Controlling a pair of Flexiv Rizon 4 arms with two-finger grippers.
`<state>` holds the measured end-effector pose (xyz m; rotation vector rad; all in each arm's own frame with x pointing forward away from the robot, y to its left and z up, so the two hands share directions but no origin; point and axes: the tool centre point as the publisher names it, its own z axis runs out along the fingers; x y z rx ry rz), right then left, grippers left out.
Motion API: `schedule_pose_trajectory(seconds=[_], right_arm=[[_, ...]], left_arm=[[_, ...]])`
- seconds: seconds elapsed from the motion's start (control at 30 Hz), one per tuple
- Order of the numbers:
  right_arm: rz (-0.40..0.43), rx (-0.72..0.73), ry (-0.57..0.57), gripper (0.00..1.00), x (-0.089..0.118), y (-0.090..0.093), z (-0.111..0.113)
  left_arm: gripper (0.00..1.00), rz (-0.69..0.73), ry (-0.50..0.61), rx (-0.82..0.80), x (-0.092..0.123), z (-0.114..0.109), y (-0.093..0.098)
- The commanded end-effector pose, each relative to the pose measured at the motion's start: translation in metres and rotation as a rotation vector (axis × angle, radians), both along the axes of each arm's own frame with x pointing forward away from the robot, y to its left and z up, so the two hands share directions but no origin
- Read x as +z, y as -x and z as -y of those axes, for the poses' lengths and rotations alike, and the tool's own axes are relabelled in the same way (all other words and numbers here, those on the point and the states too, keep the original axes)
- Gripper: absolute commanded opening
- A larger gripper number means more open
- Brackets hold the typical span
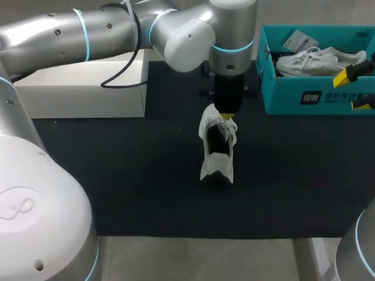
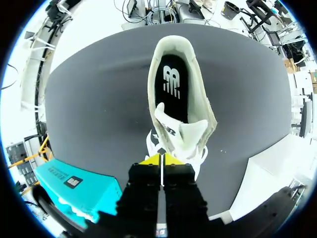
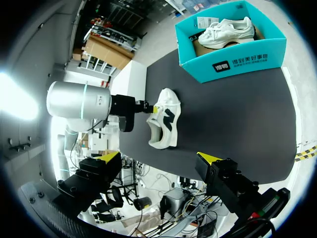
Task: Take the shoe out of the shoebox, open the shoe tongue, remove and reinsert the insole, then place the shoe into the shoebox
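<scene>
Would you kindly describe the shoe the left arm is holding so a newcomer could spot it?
Find the black mat; near its middle a white shoe stands alone, the left tool closed on its tongue. Unlike the other shoe lying in the teal box, it is out on the mat, black insole showing.

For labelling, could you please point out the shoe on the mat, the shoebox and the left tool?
shoe (image 1: 218, 164): head view, white upper.
shoebox (image 1: 281, 96): head view, front wall.
left tool (image 2: 161, 158): left wrist view, between tips.
</scene>
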<state>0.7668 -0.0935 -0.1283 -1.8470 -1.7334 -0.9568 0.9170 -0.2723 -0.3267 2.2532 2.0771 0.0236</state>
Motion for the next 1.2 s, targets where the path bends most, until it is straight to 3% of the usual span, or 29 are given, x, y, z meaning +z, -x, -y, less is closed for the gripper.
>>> schedule_pose_trajectory(seconds=[0.03, 0.27, 0.77, 1.03, 1.2], right_arm=[[-0.001, -0.002, 0.003, 1.0, 0.0, 0.0, -0.001], [-0.001, -0.002, 0.003, 1.0, 0.0, 0.0, -0.001], [-0.001, -0.002, 0.003, 1.0, 0.0, 0.0, -0.001], [-0.001, -0.002, 0.003, 1.0, 0.0, 0.0, -0.001], [-0.001, -0.002, 0.003, 1.0, 0.0, 0.0, -0.001]], left_arm=[[0.0, -0.005, -0.014, 0.011, -0.002, -0.008, 0.004], [0.0, -0.025, -0.033, 0.04, -0.007, -0.025, 0.016], [0.0, -0.089, -0.066, 0.107, -0.026, -0.037, 0.037], [0.0, -0.111, -0.052, 0.15, 0.008, -0.031, 0.041], [0.0, -0.148, -0.078, 0.145, 0.009, -0.024, 0.045]])
